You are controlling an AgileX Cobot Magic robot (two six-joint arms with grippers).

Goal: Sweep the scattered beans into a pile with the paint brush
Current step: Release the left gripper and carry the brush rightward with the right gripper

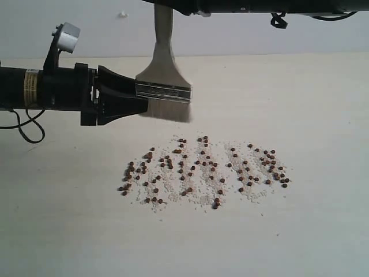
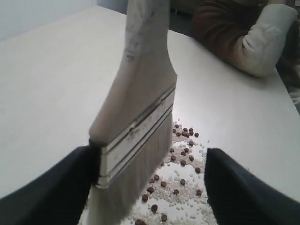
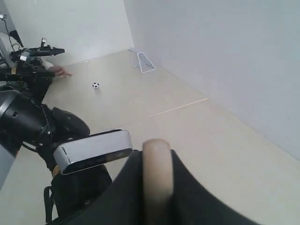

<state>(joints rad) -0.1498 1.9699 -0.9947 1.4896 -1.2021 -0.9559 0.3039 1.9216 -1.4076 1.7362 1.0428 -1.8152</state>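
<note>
Above the beans [image 1: 202, 170], our right gripper [image 3: 156, 168] clamps the brush [image 1: 164, 89], left gripper [image 2: 150, 183] wide open; next we must lower and sweep.

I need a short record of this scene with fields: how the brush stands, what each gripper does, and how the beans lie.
paint brush: upright, bristles down, at the edge of the bean patch, not on the beans
right gripper: jaws shut on the brush handle's end
left gripper: jaws open, one on each side of the metal band
beans: scattered in a wide patch, no pile yet
white grains: mixed among the beans
table: pale surface
</note>
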